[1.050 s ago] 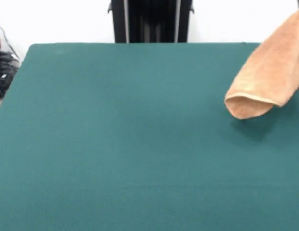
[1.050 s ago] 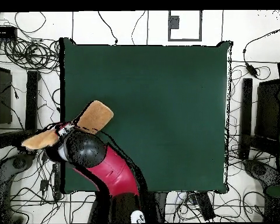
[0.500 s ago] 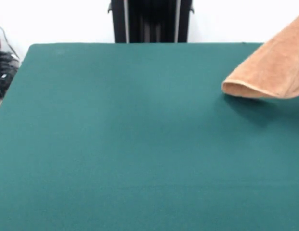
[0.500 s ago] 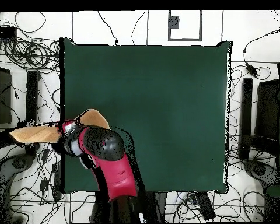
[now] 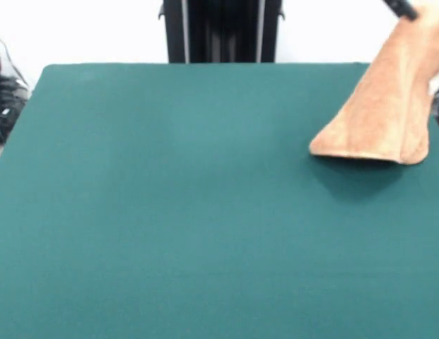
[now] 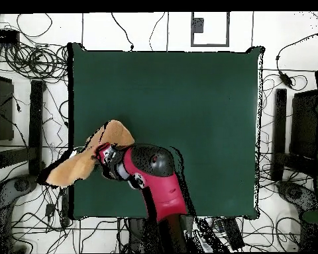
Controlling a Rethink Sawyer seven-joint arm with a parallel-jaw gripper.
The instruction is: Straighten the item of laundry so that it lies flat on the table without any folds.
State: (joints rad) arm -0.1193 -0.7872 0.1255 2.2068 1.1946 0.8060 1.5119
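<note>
Towel (image 5: 389, 113) held up at one tabletop (image 5: 191, 212) edge, folded, not flat.

Your orange-tan towel hangs draped from above in the front view, at the right side of the tabletop; its lower rounded fold sits low over the green felt, shadow beneath it; from overhead it straddles the tabletop's left edge, part of it hanging out over the cables on the floor; the red and black arm (image 6: 158, 182) reaches in beside it; gripper (image 6: 103, 157) is closed on the cloth, holding it up off the table.
</note>
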